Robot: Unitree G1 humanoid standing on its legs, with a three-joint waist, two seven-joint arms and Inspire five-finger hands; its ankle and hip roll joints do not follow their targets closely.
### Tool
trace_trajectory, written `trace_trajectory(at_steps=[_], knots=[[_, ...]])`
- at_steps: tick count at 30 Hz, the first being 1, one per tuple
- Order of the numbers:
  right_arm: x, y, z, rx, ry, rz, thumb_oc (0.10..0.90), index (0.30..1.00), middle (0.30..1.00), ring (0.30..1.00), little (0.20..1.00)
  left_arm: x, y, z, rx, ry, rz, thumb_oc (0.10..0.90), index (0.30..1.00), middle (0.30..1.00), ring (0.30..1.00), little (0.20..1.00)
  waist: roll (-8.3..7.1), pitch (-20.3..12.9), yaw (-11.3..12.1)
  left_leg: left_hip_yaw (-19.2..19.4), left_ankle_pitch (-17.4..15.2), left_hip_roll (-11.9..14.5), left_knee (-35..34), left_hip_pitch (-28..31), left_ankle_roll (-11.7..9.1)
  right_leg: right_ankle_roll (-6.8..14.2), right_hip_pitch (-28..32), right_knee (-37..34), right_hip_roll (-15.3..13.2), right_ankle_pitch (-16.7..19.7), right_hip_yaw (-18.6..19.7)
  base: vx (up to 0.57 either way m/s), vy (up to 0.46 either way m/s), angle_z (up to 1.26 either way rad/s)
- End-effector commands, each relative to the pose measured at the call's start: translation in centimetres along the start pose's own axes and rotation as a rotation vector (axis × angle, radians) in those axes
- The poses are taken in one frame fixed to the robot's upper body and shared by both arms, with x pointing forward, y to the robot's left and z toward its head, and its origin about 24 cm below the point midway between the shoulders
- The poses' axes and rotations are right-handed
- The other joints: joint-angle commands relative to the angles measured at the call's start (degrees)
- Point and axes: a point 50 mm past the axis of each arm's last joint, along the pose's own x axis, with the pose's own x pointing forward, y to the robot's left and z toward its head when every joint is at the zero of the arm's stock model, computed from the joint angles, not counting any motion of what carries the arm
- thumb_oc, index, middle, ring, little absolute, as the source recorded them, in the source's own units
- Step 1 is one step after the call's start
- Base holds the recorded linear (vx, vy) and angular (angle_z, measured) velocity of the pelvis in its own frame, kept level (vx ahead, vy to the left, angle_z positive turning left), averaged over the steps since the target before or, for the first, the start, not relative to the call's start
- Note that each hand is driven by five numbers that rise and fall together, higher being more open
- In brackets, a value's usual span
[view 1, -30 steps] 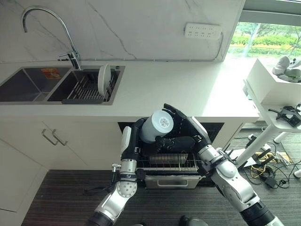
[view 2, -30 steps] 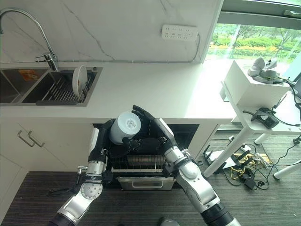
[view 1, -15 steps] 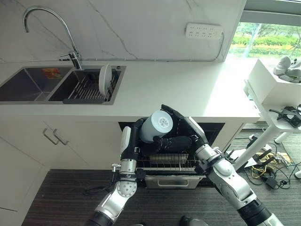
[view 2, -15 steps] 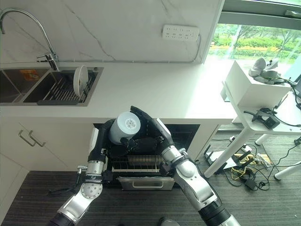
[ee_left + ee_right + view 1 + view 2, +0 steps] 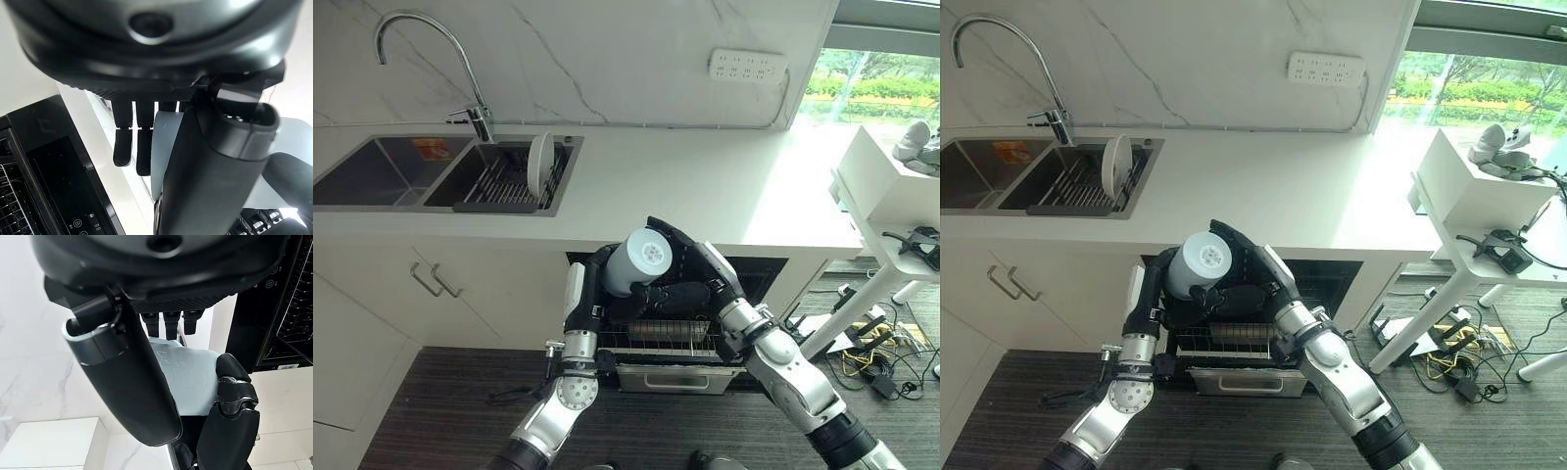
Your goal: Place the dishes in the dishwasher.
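Note:
A pale blue cup (image 5: pixel 641 259) hangs tipped on its side, its base toward the camera, above the pulled-out wire rack (image 5: pixel 666 338) of the dishwasher under the counter. My left hand (image 5: pixel 610 305) grips it from below and behind; its wrist view shows the cup (image 5: pixel 164 142) between thumb and fingers. My right hand (image 5: pixel 697 274) wraps it from the right, fingers over its top and thumb beneath, with the cup (image 5: pixel 190 377) between them. A white plate (image 5: pixel 539 164) stands upright in the sink's drying rack.
The white countertop (image 5: pixel 705 186) runs above the dishwasher opening. A double sink (image 5: pixel 391 174) with a tall faucet (image 5: pixel 475 113) lies at the left. A white side table (image 5: pixel 891 196) stands at the right, above cables on the floor. Cabinet handles (image 5: pixel 433 282) sit below the sink.
My right hand has hardly moved, its fingers still over the cup's top. The cup and left hand have hardly moved. The camera has shifted slightly.

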Motion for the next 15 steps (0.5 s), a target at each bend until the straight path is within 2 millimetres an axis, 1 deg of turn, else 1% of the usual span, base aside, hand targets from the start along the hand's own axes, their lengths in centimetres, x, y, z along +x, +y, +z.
trace_trajectory(at_steps=[1, 3, 4, 5, 6, 7, 8, 15], knots=[[3.1, 3.4, 6.4, -0.029, -0.306, 0.19, 0.8, 0.9, 0.9, 0.9, 0.9, 2.4, -1.4, 5.8, -0.057, -0.327, -0.073, 0.4, 0.3, 0.3, 0.3, 0.3, -0.9, -1.0, 0.0, 1.6, -6.6, 1.3, 3.9, -0.7, -0.1, 6.1, 7.3, -5.4, -0.1, -3.1, 4.4, 0.0, 0.0, 0.0], [3.2, 3.5, 6.4, -0.031, -0.306, 0.198, 0.8, 0.9, 0.9, 0.9, 0.9, 2.4, -1.5, 5.7, -0.055, -0.325, -0.077, 0.4, 0.3, 0.3, 0.3, 0.3, -0.9, -0.9, 0.1, 1.6, -6.5, 1.3, 3.9, -0.7, -0.1, 6.1, 7.3, -5.4, -0.1, -3.1, 4.4, 0.0, 0.0, 0.0], [3.2, 3.6, 6.4, -0.032, -0.307, 0.202, 0.742, 0.813, 0.813, 0.813, 0.813, 2.3, -1.5, 5.7, -0.055, -0.325, -0.079, 0.4, 0.3, 0.3, 0.3, 0.3, -0.92, -0.9, 0.1, 1.6, -6.5, 1.3, 3.9, -0.7, -0.1, 6.1, 7.3, -5.4, -0.1, -3.1, 4.4, 0.0, 0.0, 0.0], [3.3, 3.7, 6.5, -0.036, -0.308, 0.207, 0.596, 0.594, 0.594, 0.594, 0.594, 2.3, -1.5, 5.7, -0.053, -0.325, -0.082, 0.4, 0.3, 0.3, 0.3, 0.3, -0.92, -0.9, 0.2, 1.6, -6.6, 1.3, 3.9, -0.7, -0.1, 6.1, 7.4, -5.4, -0.1, -3.1, 4.3, 0.0, 0.0, 0.0], [3.3, 3.8, 6.5, -0.042, -0.311, 0.213, 0.519, 0.479, 0.479, 0.479, 0.479, 2.3, -1.5, 5.6, -0.052, -0.324, -0.086, 0.4, 0.3, 0.3, 0.3, 0.3, -0.88, -0.9, 0.3, 1.5, -6.5, 1.3, 3.9, -0.7, -0.1, 6.1, 7.4, -5.4, -0.1, -3.1, 4.3, 0.0, 0.0, 0.0], [3.4, 3.9, 6.5, -0.046, -0.317, 0.214, 0.408, 0.312, 0.312, 0.312, 0.312, 2.3, -1.6, 5.6, -0.051, -0.324, -0.088, 0.4, 0.3, 0.3, 0.3, 0.3, -0.87, -0.9, 0.3, 1.5, -6.5, 1.3, 3.9, -0.7, -0.1, 6.1, 7.4, -5.4, -0.1, -3.1, 4.3, 0.0, 0.0, 0.0], [3.4, 3.9, 6.6, -0.054, -0.324, 0.217, 0.4, 0.3, 0.3, 0.3, 0.3, 2.3, -1.6, 5.6, -0.05, -0.323, -0.09, 0.4, 0.3, 0.3, 0.3, 0.3, -0.86, -0.9, 0.3, 1.5, -6.5, 1.2, 3.9, -0.7, -0.1, 6.1, 7.4, -5.4, -0.1, -3.1, 4.3, 0.0, 0.0, 0.0], [3.5, 4.4, 6.8, -0.086, -0.337, 0.224, 0.4, 0.3, 0.3, 0.3, 0.3, 2.3, -2.0, 5.5, -0.037, -0.322, -0.111, 0.4, 0.3, 0.3, 0.3, 0.3, -0.81, -0.9, 0.5, 1.4, -6.6, 1.2, 3.9, -0.7, 0.0, 6.1, 7.4, -5.4, -0.2, -3.2, 4.2, 0.0, 0.0, 0.0]])
